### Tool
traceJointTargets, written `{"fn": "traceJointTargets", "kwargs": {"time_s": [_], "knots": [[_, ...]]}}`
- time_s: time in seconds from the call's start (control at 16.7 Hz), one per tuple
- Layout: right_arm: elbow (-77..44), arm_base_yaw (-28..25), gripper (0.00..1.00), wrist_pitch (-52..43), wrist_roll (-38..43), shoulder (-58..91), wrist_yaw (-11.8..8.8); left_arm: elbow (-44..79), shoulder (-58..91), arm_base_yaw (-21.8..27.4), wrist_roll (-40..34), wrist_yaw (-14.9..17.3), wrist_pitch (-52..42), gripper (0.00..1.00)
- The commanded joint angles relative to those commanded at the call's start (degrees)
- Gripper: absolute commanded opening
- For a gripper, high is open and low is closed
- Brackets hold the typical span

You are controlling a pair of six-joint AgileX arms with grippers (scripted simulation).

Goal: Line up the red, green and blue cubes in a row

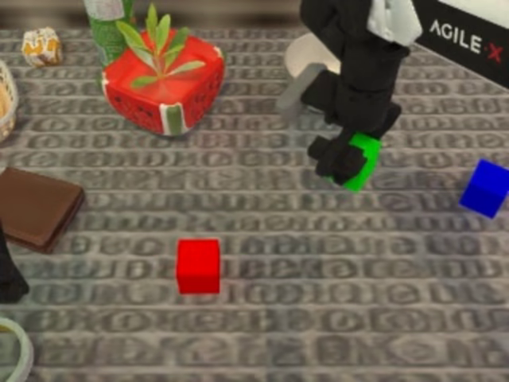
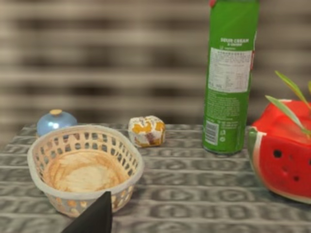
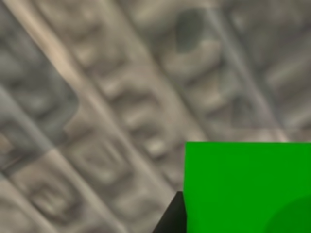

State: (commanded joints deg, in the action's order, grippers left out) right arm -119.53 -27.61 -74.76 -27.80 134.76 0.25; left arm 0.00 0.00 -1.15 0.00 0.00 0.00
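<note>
Right claw [image 1: 343, 163] sits directly over the green cube [image 1: 366, 159]; it pinches the cube. Red cube [image 1: 198, 266] and blue cube [image 1: 485, 188] lie well apart on the surface [image 1: 318, 302].

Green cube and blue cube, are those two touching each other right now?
Apart. The top view shows bare table mat between the green cube, under the right gripper, and the blue cube nearer the right edge.

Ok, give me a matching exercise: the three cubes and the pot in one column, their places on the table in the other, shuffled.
Things:
1. red cube
2. green cube
3. blue cube
4. watermelon pot

Places:
A. at the top view's right edge
B. under the right pincer
C. back left of the table
D. alone in the near middle

Pairs: 1-D, 2-B, 3-A, 4-C
</note>
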Motion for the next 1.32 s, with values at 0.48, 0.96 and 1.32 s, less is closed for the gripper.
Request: {"fn": "traceJointTargets", "kwargs": {"time_s": [0.48, 0.96, 1.32], "knots": [[5.89, -10.82, 0.0, 0.76, -9.28, -5.23, -0.23, 0.0, 0.0, 0.0, 0.0, 0.0, 0.0, 1.0], [9.9, -18.55, 0.0, 1.28, -15.92, -8.85, -0.42, 0.0, 0.0, 0.0, 0.0, 0.0, 0.0, 1.0], [14.7, -18.41, 0.0, 7.27, -15.72, -7.65, -0.39, 0.0, 0.0, 0.0, 0.0, 0.0, 0.0, 1.0]]}}
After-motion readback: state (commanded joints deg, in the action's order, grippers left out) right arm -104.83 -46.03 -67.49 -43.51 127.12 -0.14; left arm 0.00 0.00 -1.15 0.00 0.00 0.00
